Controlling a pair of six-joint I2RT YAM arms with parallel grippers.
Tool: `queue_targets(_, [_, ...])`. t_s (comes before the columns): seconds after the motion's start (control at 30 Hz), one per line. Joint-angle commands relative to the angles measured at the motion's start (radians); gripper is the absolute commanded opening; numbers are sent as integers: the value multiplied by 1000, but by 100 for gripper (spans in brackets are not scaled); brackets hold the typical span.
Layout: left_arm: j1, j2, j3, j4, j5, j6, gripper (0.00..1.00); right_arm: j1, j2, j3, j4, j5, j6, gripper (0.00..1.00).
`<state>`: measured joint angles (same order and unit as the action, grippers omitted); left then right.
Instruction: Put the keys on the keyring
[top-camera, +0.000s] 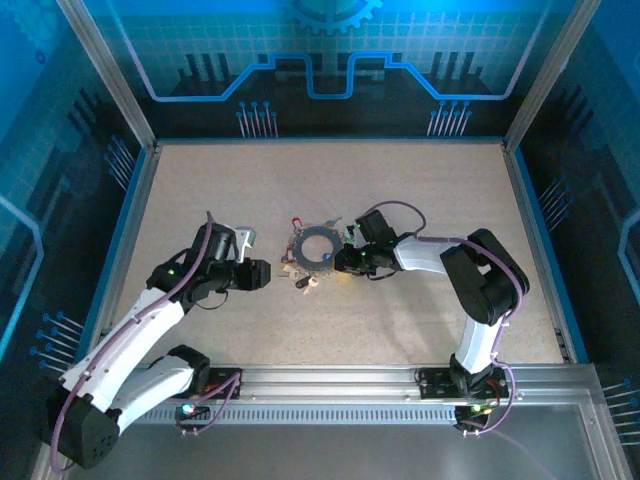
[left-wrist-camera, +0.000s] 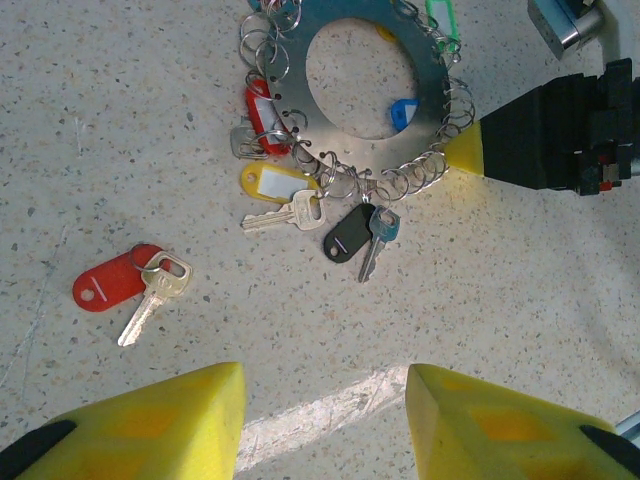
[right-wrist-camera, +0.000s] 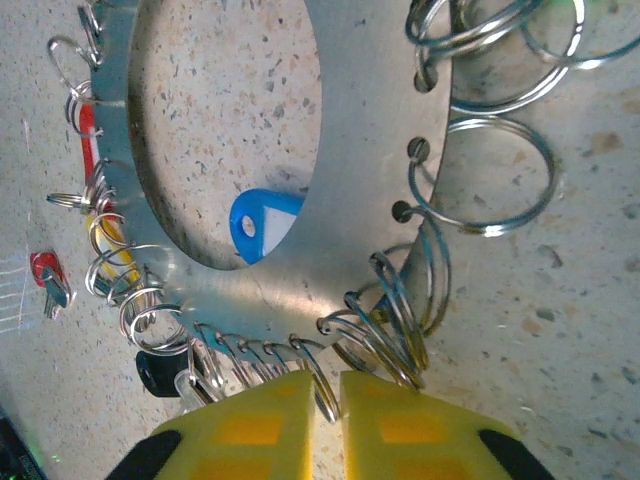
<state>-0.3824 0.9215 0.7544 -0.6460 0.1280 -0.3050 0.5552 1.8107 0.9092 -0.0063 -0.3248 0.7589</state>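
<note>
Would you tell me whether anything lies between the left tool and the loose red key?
Nothing visible does. Only bare table separates the open left tool from the red key, which lies alone, apart from the ring.

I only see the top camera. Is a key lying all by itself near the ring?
Observer: Yes. The left wrist view shows one red-tagged key lying loose, apart from the keyring.
Operator: And on the right?
Observer: In its wrist view, the right gripper has its jaws almost shut on a wire loop at the keyring's edge.
Operator: And the left?
Observer: The left gripper has its jaws open, nothing between them.
</note>
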Motion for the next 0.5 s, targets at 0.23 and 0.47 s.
queue_targets(0.23, [4,2,-4,-15,7,15,48,4,7,-13,30,-21,0,14])
queue_targets(0.47, [4,2,-4,-14,7,15,48,9,6,-15,26,-11,-7,16])
